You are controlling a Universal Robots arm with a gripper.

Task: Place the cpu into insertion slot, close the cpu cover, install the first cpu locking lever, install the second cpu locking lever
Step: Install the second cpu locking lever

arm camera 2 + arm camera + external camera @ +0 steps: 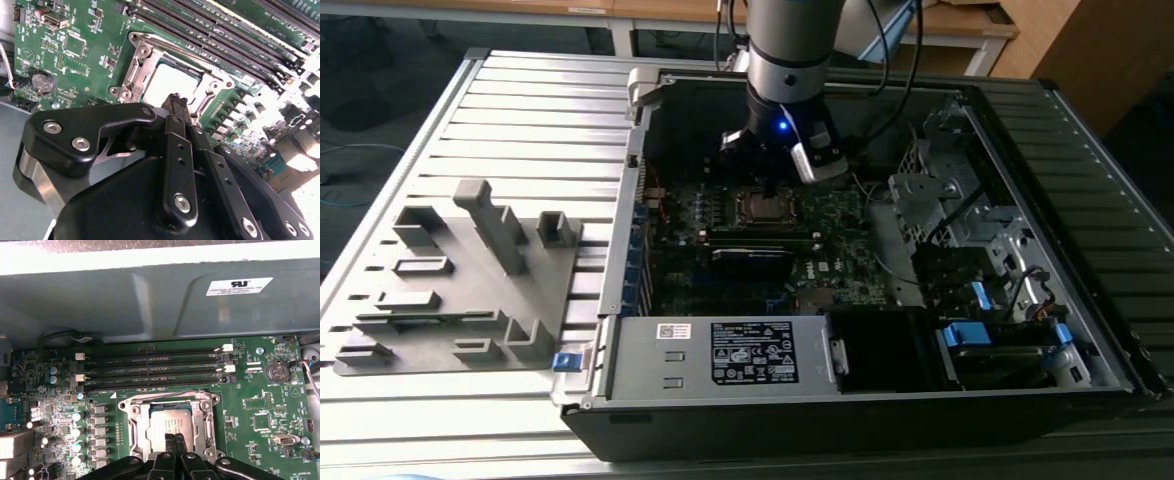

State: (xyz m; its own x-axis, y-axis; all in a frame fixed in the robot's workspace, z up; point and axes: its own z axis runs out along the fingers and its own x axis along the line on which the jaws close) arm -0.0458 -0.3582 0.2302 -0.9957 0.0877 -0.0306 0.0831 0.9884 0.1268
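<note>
The cpu (pixel 168 425) lies flat in the motherboard socket, its silver-grey top showing through the square opening of the cpu cover (pixel 139 416). The shiny cover frame (pixel 136 67) lies down around the chip (pixel 167 80). A thin wire lever (pixel 165 392) runs along the socket's edge beside the memory slots. My gripper (pixel 174 438) hovers just above the chip's edge with its two black fingers pressed together and nothing between them. In the exterior view my gripper (pixel 775 170) hangs inside the open computer case, over the socket (pixel 761 207).
Memory slots (pixel 150 367) run beside the socket. The case wall (pixel 150 300) rises past them. A white-labelled power supply box (pixel 750 352) sits at the case's front, drive bays (pixel 961 215) on the exterior view's right, and a grey fixture tray (pixel 454 280) on its left.
</note>
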